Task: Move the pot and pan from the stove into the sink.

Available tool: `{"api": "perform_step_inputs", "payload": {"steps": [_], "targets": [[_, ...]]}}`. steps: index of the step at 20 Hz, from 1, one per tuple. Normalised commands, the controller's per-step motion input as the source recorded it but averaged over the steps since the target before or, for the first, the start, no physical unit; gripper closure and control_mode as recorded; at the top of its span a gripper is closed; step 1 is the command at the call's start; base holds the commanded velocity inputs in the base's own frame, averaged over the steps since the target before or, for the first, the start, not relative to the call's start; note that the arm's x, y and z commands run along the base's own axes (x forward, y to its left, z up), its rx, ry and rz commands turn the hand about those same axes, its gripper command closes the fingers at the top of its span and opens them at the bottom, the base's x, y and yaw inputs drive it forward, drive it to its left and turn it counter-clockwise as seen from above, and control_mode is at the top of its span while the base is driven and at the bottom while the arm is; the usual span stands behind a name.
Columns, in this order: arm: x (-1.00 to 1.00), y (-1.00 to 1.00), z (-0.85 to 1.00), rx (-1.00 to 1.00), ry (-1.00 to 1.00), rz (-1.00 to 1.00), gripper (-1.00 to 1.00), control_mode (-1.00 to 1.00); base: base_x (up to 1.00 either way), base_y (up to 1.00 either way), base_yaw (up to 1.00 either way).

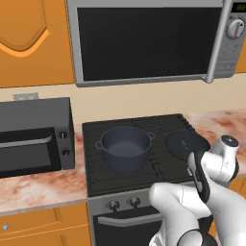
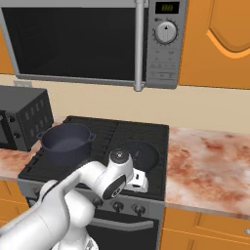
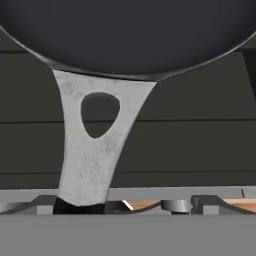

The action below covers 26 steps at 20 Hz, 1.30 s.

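Observation:
The dark pot (image 1: 124, 146) (image 2: 66, 141) stands on the left burners of the black stove (image 1: 144, 125) (image 2: 141, 129). On the right front burner lies the flat black pan (image 1: 185, 143) (image 2: 141, 152) (image 3: 130, 35). In the hand view its grey handle (image 3: 92, 150), pierced by a hole, runs from the rim down toward me. My gripper (image 2: 139, 181) (image 3: 127, 205) hovers low at the stove's front edge, just before the pan. It is open, and the handle's end sits between the fingertips, nearer the left one, untouched. The sink is out of view.
A black toaster oven (image 1: 33, 137) (image 2: 22, 117) sits on the counter left of the stove. A microwave (image 1: 144, 41) (image 2: 88, 39) hangs above the burners. Marbled counter (image 2: 210, 161) stretches to the right. Stove knobs (image 1: 114, 205) line the front panel below.

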Motion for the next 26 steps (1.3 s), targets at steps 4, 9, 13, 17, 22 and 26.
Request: {"api": "perform_step_inputs", "payload": {"steps": [4, 9, 13, 17, 22, 26], "targets": [[0.00, 0.35, -0.05, -0.07, -0.04, 0.00, -1.00, -1.00, 0.00, 0.00, 0.00], [-0.01, 0.40, -0.09, -0.09, -0.05, 0.00, -1.00, -1.00, 0.00, 0.00, 0.00], [0.00, 0.06, 0.00, -0.01, 0.00, 0.00, -1.00, -1.00, 0.00, 0.00, 0.00], [-0.01, 0.00, -0.18, -0.03, 0.00, 0.00, -1.00, -1.00, 0.00, 0.00, 0.00], [0.00, 0.08, -0.34, -0.07, 0.00, 0.00, -1.00, -1.00, 0.00, 0.00, 0.00], [0.00, 0.14, -0.33, -0.07, 0.00, 0.00, -1.00, -1.00, 0.00, 0.00, 0.00]]}}
